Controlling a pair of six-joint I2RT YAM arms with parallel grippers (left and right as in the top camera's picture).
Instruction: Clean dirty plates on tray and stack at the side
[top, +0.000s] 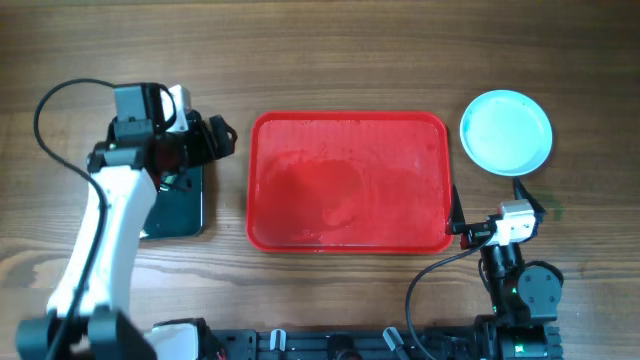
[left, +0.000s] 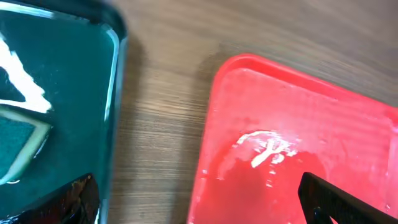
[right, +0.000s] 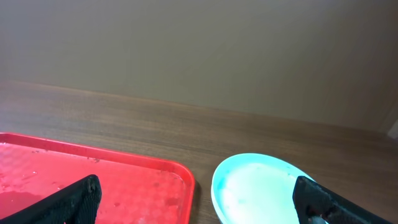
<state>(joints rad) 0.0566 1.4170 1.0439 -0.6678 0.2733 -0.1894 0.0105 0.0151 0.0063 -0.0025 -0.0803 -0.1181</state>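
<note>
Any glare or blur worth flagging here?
Overhead: sharp, evenly lit, faint sheen on the red tray. Left wrist: slightly blurred, white glare on that tray, bright reflections in the black tray. Right wrist: evenly lit, cyan plate clear.

Our left arm (top: 100, 225) is a long white link between black joints, with a thin black cable (top: 40, 115) looping from its wrist. Our right arm (top: 520, 285) is black and compact, capped by a white-grey block (top: 517, 222), and a second cable (top: 412, 295) curves off it. Its fingers (right: 71, 199) are matte black wedges.
</note>
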